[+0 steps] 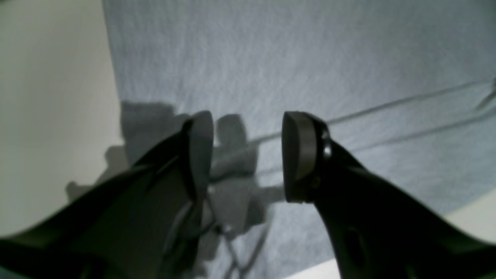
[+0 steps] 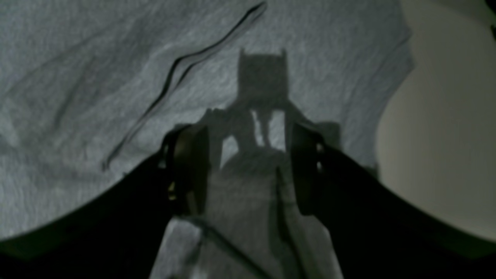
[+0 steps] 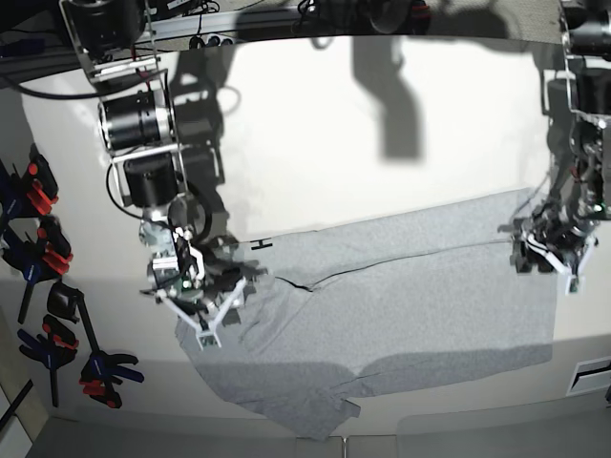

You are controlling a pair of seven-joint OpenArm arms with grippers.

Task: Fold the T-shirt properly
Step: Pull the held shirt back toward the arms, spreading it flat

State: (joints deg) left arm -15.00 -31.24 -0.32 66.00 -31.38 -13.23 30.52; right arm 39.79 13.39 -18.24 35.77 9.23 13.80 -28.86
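Light heather-grey cotton T-shirt [image 3: 401,305] lies partly folded across white table [image 3: 382,143]. Left gripper [image 1: 248,155] spread, empty, above hem-side edge. Right gripper [image 2: 248,170] spread, empty, over rumpled sleeve end. Risk: pinching single layer or crease, dragging fold askew.

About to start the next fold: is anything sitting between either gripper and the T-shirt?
Nothing visible. The left gripper and right gripper both hang open directly over bare grey T-shirt fabric, with only their own shadows on it.
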